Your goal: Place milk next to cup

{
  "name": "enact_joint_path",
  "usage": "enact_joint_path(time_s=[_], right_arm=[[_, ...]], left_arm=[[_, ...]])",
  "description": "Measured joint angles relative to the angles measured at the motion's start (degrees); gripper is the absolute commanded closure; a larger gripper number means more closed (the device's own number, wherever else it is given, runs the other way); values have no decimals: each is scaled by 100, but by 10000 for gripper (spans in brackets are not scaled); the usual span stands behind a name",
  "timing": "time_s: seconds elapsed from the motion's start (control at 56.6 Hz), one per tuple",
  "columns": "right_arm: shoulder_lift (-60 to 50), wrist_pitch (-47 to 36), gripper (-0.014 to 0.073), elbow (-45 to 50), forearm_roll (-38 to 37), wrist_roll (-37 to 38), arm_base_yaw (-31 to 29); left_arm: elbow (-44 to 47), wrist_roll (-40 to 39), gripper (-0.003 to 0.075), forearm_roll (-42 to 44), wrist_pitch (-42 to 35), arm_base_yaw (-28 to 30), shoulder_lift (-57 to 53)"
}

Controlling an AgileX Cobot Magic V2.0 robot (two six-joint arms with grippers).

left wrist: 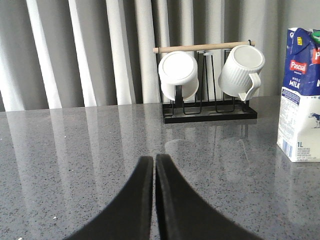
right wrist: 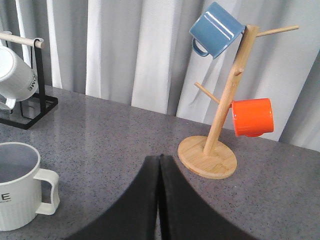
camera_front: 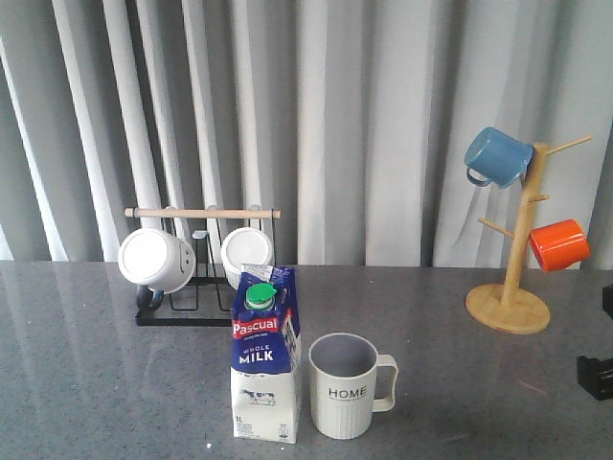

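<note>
The milk (camera_front: 266,359), a blue-and-white carton with a green cap, stands upright on the grey table near the front. The ribbed "HOME" cup (camera_front: 345,386) stands close beside it on its right, handle pointing right, a small gap between them. My left gripper (left wrist: 154,159) is shut and empty, low over the table to the left of the milk (left wrist: 301,100). My right gripper (right wrist: 160,159) is shut and empty, to the right of the cup (right wrist: 17,185). Neither gripper touches anything.
A black rack (camera_front: 206,316) with a wooden bar holds two white mugs (camera_front: 156,260) behind the milk. A wooden mug tree (camera_front: 512,287) at the right carries a blue mug (camera_front: 498,156) and an orange mug (camera_front: 558,244). Curtains hang behind the table.
</note>
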Motion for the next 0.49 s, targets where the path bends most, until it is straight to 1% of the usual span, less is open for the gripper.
enact_joint_path(time_s=[0.141,0.23,0.371,0.495], right_arm=[[-20,-15,602,38,0,-6,0],[-236,-38,602,234,0,-23,0],[-1059,-569,602,1092,6,-25,0],[-2174,-836,602,2162,168,-25,0]], left_arm=[[0,0,727,0,0,0,0],[0,0,727,0,0,0,0],[0,0,727,0,0,0,0],[0,0,727,0,0,0,0]])
